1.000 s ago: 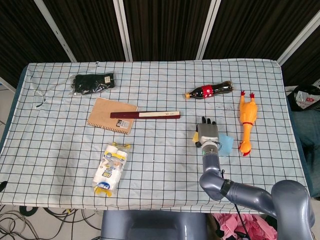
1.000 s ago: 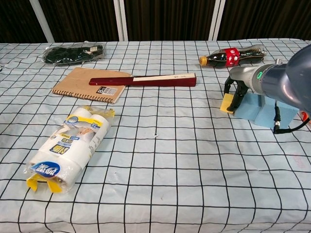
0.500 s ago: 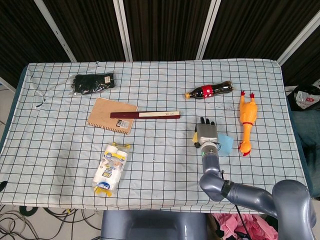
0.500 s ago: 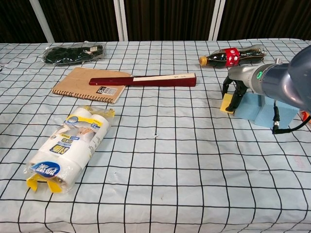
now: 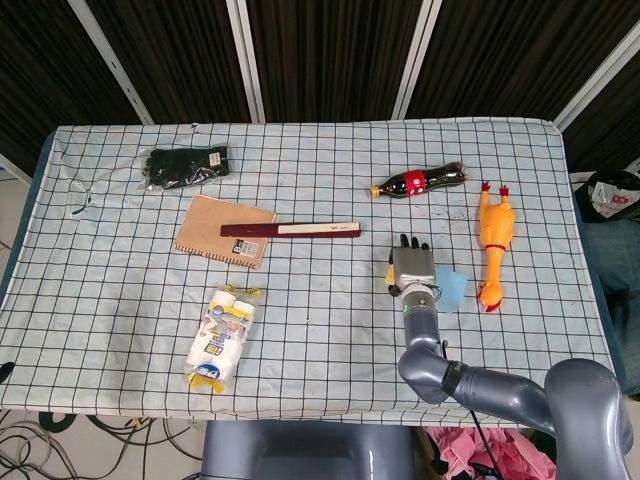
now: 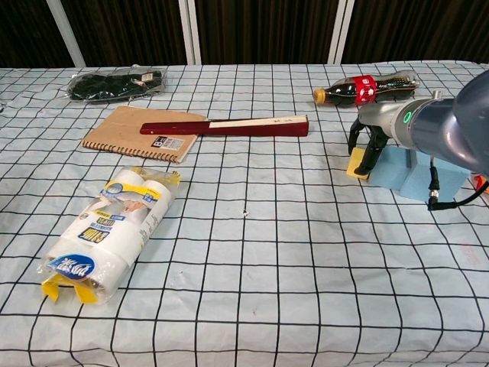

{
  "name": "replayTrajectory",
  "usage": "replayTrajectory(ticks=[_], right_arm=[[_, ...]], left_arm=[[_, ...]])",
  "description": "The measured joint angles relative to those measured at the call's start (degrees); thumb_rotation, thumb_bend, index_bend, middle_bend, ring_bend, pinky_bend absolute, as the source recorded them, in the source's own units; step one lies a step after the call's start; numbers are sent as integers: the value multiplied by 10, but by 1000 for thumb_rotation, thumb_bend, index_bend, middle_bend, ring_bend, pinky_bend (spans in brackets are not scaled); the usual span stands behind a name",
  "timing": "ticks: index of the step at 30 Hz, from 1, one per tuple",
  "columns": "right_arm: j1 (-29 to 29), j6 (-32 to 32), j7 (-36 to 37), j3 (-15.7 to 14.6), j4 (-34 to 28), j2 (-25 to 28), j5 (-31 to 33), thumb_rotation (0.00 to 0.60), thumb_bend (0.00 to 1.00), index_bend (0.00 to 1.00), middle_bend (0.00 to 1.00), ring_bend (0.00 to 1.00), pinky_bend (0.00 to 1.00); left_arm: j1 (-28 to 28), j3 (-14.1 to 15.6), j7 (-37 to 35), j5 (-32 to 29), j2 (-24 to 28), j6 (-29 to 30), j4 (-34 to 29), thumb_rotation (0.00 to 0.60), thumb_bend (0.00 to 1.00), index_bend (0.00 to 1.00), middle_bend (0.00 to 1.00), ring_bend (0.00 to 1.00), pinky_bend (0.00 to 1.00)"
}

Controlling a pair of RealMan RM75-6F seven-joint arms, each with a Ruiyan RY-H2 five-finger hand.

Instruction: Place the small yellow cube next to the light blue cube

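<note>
right robot hand (image 6: 365,147) over the small yellow cube (image 6: 355,165), dark fingers (image 6: 372,157) curled down on either side of it; reads as grasping the cube, though whether the cube is resting on the desk (image 6: 252,252) or just off it cannot be told. left robot hand not seen in either view.

yellow cube sits at the left face of the light blue cube (image 6: 412,172), touching or just beside it. in the head view the robot hand (image 5: 414,268) hides most of it; only a yellow sliver shows, with the blue block (image 5: 452,288) to its right.

handling, as a guess: cube looks like foam or light plastic, very light, stiff enough, matte and not slippery, not fragile. small, so it could tip or stick to a finger on release. best taken across two opposite side faces, low on the block. the blue one also looks light, so a nudge could shift it.

count:
- yellow cube: one
- light blue cube: one
- cola bottle (image 5: 417,181): one, lying down
- rubber chicken (image 5: 494,245): one
- brown notebook (image 5: 224,229): one
- folded fan (image 5: 290,230): one, lying partly on the notebook
- dark packet (image 5: 188,166): one
- wrapped roll pack (image 5: 221,336): one
</note>
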Motion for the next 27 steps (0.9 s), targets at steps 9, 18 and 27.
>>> replayTrajectory(ticks=[9,18,27], right_arm=[[2,7,9,3,-24,6,-17,600,238,319,0,0,90],[2,14,9,-16,-48,7,-31,600,239,319,0,0,90],[1,13,10,-24,-39,6,-30,600,238,319,0,0,90]], left_arm=[[0,0,-1,0,1,0,0,600,37,201,64,0,0],[0,0,-1,1,1,0,-1,600,38,201,64,0,0],[0,0,-1,0,1,-1,0,600,38,201,64,0,0]])
